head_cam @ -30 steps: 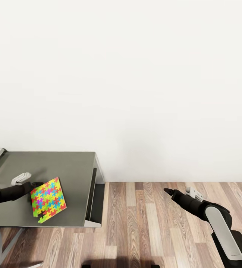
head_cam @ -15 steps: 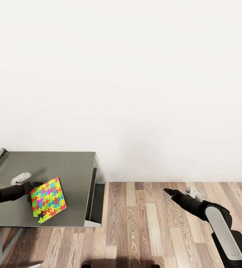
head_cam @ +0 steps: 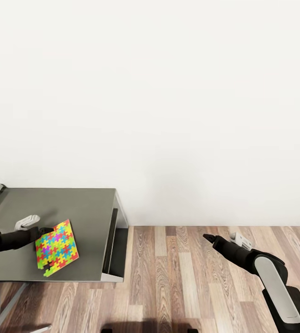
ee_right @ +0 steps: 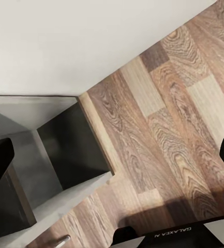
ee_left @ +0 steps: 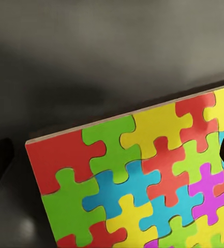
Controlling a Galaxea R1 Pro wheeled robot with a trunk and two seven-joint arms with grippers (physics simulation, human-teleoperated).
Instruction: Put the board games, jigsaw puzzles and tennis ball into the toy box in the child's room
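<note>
**Jigsaw puzzle at the tabletop's near edge**

Jigsaw puzzle [head_cam: 57, 248]: one thin, flat, square sheet. Its face is a mosaic of interlocking pieces in yellow, green, red, blue and pink; a pale backing layer shows along its edge in the left wrist view [ee_left: 143, 175]. One piece is missing at the corner nearest the tabletop's front edge. The sheet is tilted, not flat, and turned corner-on to the tabletop's edges.

Tabletop [head_cam: 85, 208]: grey, long, with a darker side panel at its end. The puzzle is over its near part, close to the front edge and well apart from the side-panel end.
</note>
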